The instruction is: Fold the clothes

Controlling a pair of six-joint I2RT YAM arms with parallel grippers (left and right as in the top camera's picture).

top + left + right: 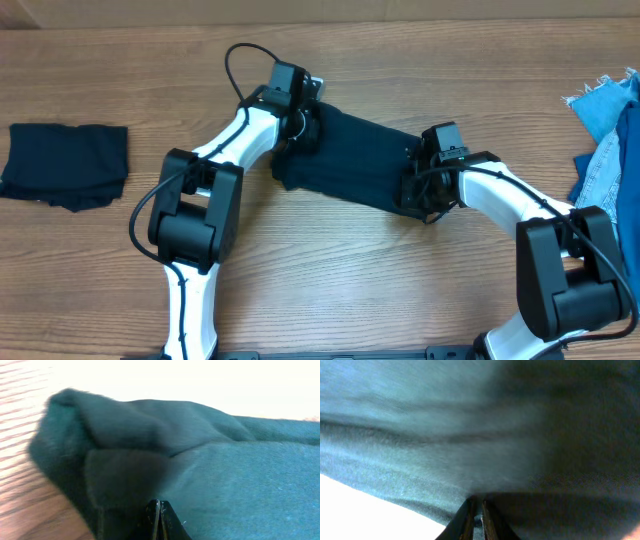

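Observation:
A dark teal garment [352, 157] lies stretched across the middle of the wooden table. My left gripper [300, 130] is at its left end, fingers shut with the cloth bunched around them, as the left wrist view [159, 510] shows. My right gripper [418, 185] is at its right end, fingers shut on a fold of the cloth [475, 505]. The cloth fills much of both wrist views [225, 470].
A folded dark garment [66, 163] lies at the far left of the table. A pile of blue denim clothes [612, 140] sits at the right edge. Bare wood lies in front of the garment [340, 280].

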